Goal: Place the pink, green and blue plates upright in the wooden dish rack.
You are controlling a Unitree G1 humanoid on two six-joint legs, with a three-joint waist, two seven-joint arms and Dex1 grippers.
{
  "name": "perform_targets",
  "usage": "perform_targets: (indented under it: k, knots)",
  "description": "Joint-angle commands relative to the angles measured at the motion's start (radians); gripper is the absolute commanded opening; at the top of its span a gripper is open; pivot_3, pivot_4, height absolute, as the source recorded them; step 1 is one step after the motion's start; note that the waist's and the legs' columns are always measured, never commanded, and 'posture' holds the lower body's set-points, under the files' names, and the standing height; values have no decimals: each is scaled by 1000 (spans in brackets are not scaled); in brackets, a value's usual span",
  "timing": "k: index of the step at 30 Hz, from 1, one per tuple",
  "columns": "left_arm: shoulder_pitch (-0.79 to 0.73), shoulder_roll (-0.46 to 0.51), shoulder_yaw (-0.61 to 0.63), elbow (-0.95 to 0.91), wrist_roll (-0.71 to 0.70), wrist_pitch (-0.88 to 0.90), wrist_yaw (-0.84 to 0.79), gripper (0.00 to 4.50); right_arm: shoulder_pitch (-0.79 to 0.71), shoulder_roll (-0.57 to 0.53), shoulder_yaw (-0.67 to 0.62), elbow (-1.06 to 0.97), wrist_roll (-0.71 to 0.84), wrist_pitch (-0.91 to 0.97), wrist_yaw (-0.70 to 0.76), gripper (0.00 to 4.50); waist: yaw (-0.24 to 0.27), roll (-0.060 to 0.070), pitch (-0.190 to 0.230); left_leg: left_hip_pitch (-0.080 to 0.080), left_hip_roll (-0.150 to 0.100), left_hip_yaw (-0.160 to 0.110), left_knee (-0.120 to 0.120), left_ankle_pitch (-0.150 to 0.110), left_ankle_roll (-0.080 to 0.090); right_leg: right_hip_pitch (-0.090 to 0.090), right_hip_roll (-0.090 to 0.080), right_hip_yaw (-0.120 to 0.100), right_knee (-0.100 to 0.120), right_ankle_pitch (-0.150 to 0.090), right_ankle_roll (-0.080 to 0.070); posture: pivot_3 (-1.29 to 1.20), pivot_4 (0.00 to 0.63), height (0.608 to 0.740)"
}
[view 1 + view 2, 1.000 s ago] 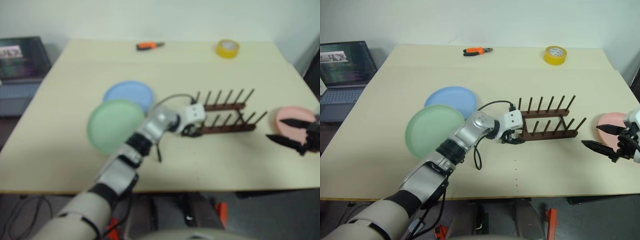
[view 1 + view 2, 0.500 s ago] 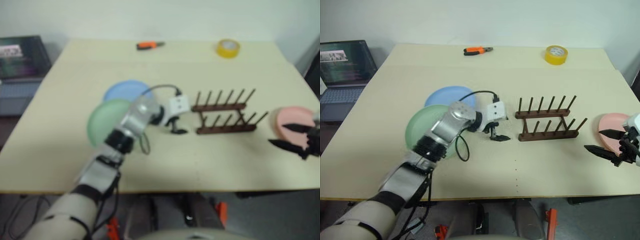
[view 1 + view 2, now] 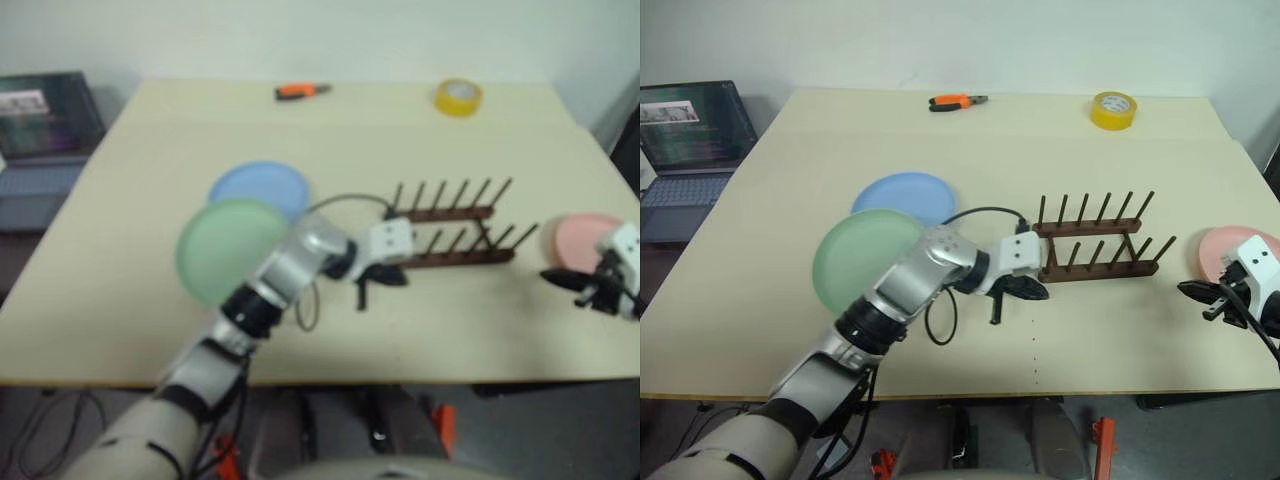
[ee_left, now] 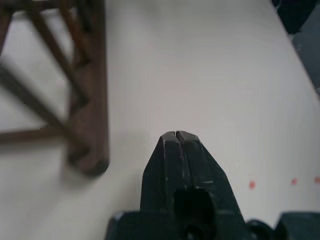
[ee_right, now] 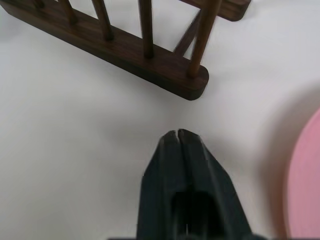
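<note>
Both jaws pinched, wooden dish rack (image 3: 1095,240) between

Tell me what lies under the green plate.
The green plate overlaps the near rim of the blue plate, and both lie on the table. The left arm covers the green plate's near right edge, hiding what is there.

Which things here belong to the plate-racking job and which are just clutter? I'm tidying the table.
Job: pink plate, green plate, blue plate, wooden dish rack.
Lying about: orange pliers, yellow tape roll, laptop beside the table.
</note>
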Motion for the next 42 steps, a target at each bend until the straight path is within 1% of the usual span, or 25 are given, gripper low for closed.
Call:
perform_targets:
  k: [1,11,14,18,22,26,35,39,42]
  knots:
    - [-13,-37,-12,51,26,-5,64,18,-34,13,20,-1,-7,-6,-18,33,-1,0,0,0,0,0,0,0,0,0,0,0,0,0,0,0,150,740]
    - [-39,-112,-4,167,59,-16,169,18,-133,74,132,43,-54,-17,-61,33,1,1,0,0,0,0,0,0,0,0,0,0,0,0,0,0,150,740]
    - [-48,-135,6,200,64,-22,206,18,-162,98,195,74,-109,-18,-102,33,0,1,0,0,0,0,0,0,0,0,0,0,0,0,0,0,150,740]
    - [-58,-152,15,222,63,-25,234,18,-206,146,236,131,-171,-41,-177,33,-3,1,-1,1,0,1,0,0,0,0,0,0,0,0,0,0,150,740]
    - [-67,-160,26,242,67,-26,267,18,-240,196,246,172,-208,-97,-235,33,-4,1,-1,2,0,1,1,0,0,1,0,1,0,2,2,0,150,740]
    - [-71,-164,35,257,71,-27,288,18,-261,229,246,207,-234,-163,-257,33,-4,1,-1,4,0,2,1,1,1,3,0,1,0,3,2,0,150,740]
    - [-88,-170,64,309,95,-39,373,18,-319,280,271,250,-260,-197,-261,33,-7,1,-1,5,0,2,0,1,1,4,0,2,0,3,2,0,150,740]
    - [-103,-184,92,354,112,-59,447,18,-348,310,290,272,-273,-215,-260,33,-10,1,-1,6,0,3,0,1,1,4,0,3,0,3,2,0,150,740]
    - [-106,-194,109,371,107,-68,473,18,-379,334,298,306,-293,-242,-275,33,-14,1,-1,6,0,3,0,1,1,4,0,3,0,3,3,0,150,740]
